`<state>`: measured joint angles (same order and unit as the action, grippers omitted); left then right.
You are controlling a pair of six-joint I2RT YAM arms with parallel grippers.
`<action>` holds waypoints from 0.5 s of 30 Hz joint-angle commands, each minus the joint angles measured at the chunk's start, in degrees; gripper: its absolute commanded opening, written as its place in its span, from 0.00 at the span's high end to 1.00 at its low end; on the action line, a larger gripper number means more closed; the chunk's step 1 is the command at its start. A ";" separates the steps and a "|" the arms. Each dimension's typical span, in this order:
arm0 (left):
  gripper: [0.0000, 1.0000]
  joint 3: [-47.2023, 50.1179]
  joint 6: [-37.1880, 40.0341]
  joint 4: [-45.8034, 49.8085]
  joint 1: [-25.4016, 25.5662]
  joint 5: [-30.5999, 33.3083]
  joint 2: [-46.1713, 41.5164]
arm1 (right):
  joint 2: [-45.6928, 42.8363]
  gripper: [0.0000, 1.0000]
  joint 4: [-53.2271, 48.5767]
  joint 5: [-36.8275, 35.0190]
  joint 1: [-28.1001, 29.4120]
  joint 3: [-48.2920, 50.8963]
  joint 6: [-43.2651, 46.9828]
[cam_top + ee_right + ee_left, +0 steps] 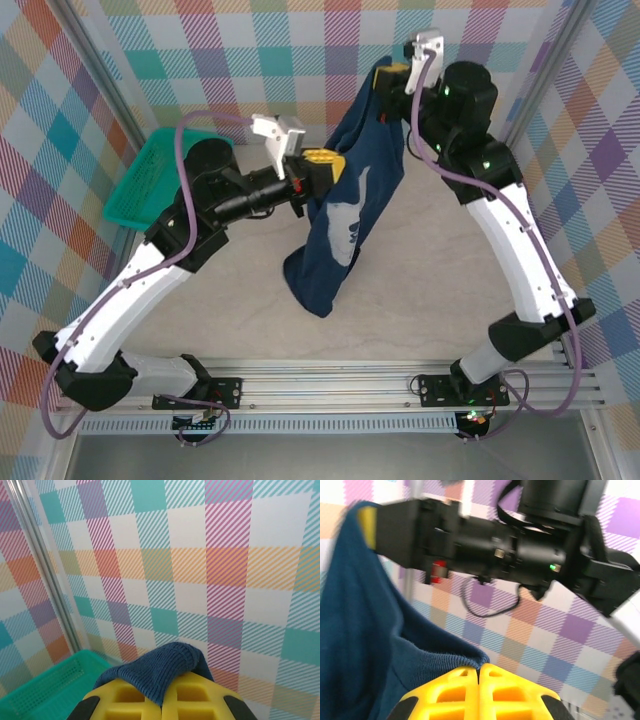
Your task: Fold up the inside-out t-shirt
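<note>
Hanging between the left gripper (328, 163) and right gripper (392, 74) (both clamped on its edge), the shirt (345, 215) should be spread taut, then lowered flat without twisting.

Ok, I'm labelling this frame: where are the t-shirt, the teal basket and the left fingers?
t-shirt (345, 215): top external view, middle of the hanging cloth.
teal basket (150, 175): top external view, its bare mesh.
left fingers (495, 677): left wrist view, the right yellow finger's face.
</note>
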<state>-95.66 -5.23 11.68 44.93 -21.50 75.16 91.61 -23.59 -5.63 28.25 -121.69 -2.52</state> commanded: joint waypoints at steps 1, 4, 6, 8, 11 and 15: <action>1.00 -10.29 0.35 3.04 2.02 -4.91 4.65 | 6.94 0.99 -9.89 -2.19 -0.99 -11.65 5.22; 1.00 -17.92 -1.40 5.84 2.78 -7.85 9.93 | 11.48 0.99 -13.37 -2.85 -1.36 -22.37 7.64; 1.00 -21.52 -2.11 6.97 3.37 -9.37 12.88 | 14.57 0.99 -14.73 -3.10 -1.29 -29.22 9.81; 1.00 -24.25 -2.75 7.71 3.62 -11.01 15.08 | 17.20 0.98 -14.53 -2.05 -1.34 -33.90 10.44; 1.00 -25.14 -3.03 8.37 3.59 -11.94 15.58 | 19.72 0.98 -11.96 2.32 -1.35 -35.57 9.41; 1.00 -18.04 -5.32 6.13 1.78 -6.27 12.00 | 24.77 0.98 -11.07 10.07 -0.48 -35.30 4.38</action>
<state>-116.75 -8.08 19.35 47.40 -29.10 90.65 112.03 -36.51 -1.85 27.35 -156.48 4.60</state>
